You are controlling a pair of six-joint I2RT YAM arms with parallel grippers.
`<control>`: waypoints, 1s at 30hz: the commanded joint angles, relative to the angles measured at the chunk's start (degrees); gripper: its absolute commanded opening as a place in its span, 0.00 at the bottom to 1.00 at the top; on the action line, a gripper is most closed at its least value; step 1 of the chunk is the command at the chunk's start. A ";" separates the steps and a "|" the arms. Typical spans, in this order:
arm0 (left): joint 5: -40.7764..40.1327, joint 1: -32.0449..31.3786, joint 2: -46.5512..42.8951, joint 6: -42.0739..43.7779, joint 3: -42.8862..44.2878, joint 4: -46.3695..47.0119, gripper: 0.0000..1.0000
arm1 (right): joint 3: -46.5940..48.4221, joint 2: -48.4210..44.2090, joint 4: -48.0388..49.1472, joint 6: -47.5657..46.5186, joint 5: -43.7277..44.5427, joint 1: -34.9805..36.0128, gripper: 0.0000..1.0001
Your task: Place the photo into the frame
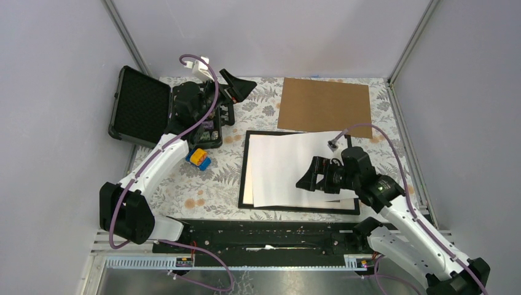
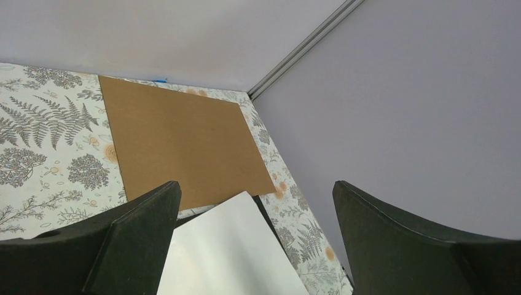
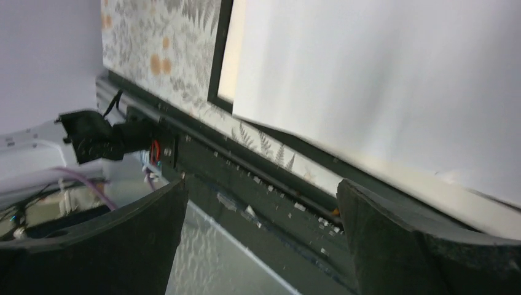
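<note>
Nearest me, my right gripper point(image 3: 261, 187) is released. Its two fingers are spread wide with nothing between them, low over the near right part of the one frame point(image 3: 220, 49). The frame's thin black moulding lies flat on the fern-patterned table point(image 1: 215, 184). One sheet, the photo point(image 1: 289, 166), lies inside the frame, a little skewed, with its far right corner over the moulding. Only a plain white face shows. I cannot tell whether a fingertip touches it. One cream strip point(image 3: 230, 61) shows between the sheet's left edge and the moulding.

Further out on the left, one small yellow and blue toy point(image 1: 198, 158) sits by my left arm. Beyond the frame lies one brown board point(image 1: 324, 106), flat, its near edge just meeting the frame's far edge. At the far left, one black case point(image 1: 141, 106) stands open, foam showing. My left gripper point(image 2: 256, 184) hangs raised beside the case, its jaws likewise parted and empty, facing across toward the board.
</note>
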 commanded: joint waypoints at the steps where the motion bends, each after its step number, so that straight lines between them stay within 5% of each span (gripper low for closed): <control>1: 0.56 0.41 -0.22 -0.18 0.10 3.42 0.99 | 6.00 -0.81 -2.22 -3.89 14.22 0.15 1.00; 5: 0.56 0.38 -0.49 -0.11 0.02 3.42 0.99 | 10.38 8.80 -2.55 -6.45 25.38 -1.60 1.00; 8: 0.68 0.46 -0.80 0.08 0.09 3.01 0.99 | 12.37 15.98 -2.49 -7.61 26.07 -10.30 1.00; 13: 1.28 0.68 -1.36 0.36 0.31 2.63 0.99 | 8.05 23.52 2.97 -10.58 10.43 -36.76 1.00; 16: 1.69 0.72 -1.47 0.35 0.37 2.80 0.99 | 5.53 25.05 3.02 -11.24 7.82 -45.58 1.00; 30: 3.15 0.82 -1.31 -0.09 0.41 3.68 0.99 | -2.18 28.21 6.42 -9.80 9.29 -51.70 1.00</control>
